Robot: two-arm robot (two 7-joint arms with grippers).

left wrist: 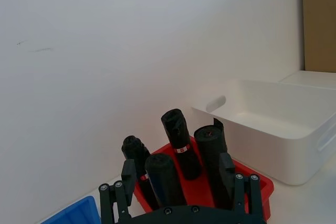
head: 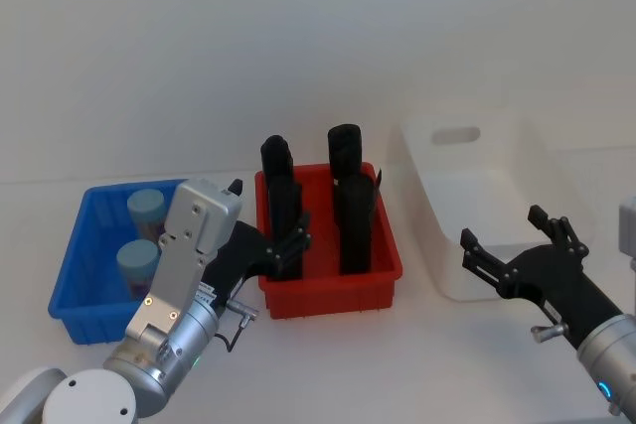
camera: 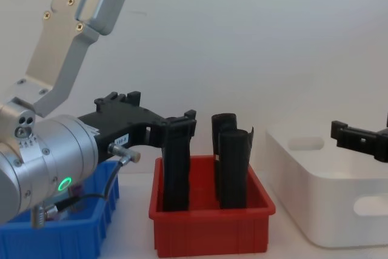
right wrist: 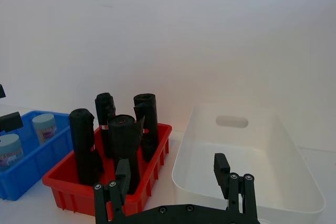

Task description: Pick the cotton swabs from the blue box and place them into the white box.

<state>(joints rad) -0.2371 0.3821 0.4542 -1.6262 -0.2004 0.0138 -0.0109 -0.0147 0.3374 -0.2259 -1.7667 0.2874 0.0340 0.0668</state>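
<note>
Closest in, the left arm bends up at the elbow and reaches forward low over the table (head: 397, 364), its silver wrist above the near right corner of the blue box (head: 70, 270). The left gripper (left wrist: 177, 160) is level and pointed at the left side of the red bin (head: 328, 295), hovering by that bin's near left corner with its two black fingers spread wide. Two cotton swabs (head: 139, 260) stand upright inside the blue box, one behind the other, pale lids up, just to the left of that arm and apart from its fingers. Four tall black rolls (head: 348, 146) stand on end in the red bin, which sits between the two other boxes. Over on the right, the right arm stretches in from the near corner, and the right gripper (head: 502, 227) hangs at the near edge of the white box (head: 442, 245), aimed toward it, its fingers likewise held apart.
</note>
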